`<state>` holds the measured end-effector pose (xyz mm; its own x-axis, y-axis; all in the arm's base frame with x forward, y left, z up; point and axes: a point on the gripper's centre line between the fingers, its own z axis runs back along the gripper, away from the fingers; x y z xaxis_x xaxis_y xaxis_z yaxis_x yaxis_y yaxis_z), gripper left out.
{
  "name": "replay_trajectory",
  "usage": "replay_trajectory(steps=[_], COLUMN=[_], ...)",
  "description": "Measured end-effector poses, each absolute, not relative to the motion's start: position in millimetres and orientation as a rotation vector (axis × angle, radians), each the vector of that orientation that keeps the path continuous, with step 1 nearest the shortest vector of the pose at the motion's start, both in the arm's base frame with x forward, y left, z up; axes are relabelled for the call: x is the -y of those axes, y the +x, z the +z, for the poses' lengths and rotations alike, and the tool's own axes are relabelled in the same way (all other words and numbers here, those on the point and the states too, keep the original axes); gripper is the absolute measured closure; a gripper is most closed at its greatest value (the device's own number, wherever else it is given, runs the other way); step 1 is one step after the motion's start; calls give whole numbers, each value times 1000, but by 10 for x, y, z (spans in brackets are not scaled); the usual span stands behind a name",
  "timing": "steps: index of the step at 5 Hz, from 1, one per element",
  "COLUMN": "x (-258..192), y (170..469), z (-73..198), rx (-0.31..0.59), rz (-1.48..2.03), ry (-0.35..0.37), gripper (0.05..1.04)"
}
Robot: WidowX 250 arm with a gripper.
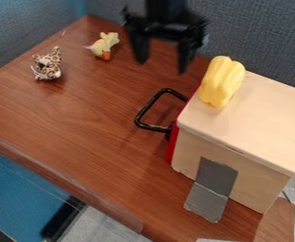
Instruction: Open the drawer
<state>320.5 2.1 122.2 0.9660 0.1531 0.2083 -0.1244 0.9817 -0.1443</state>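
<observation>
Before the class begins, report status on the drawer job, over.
End effector open, empty. Red-fronted drawer shut. Black handle unobstructed; yellow ridged toy atop cabinet.

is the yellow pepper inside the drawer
No, the yellow pepper lies on top of the wooden box, near its edge above the black handle.

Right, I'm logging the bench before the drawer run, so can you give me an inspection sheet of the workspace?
Surface: brown wood-grain table; grey tape strip runs down the box's side onto it.
Job's things: pale wooden box, red drawer front looking shut, black looped metal-like handle sticking out.
Clutter: yellow ribbed toy on the box top; brown-spotted plush toy and yellow plush toy on the table.
Claw: black two-finger claw above the table, fingers apart.
Cables: nothing seen.
Surroundings: blue-grey fabric partition behind the table.
</observation>
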Motion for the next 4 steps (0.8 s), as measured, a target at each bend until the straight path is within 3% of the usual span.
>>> replay_trajectory(steps=[2, 3, 4], x=[-450, -467, -380], y=[3195, 3229, 3312], z=[625, 330, 213], rx=[125, 57, 31], rz=[213, 214, 194], ry=[-174, -195, -234], gripper=[82, 82, 82])
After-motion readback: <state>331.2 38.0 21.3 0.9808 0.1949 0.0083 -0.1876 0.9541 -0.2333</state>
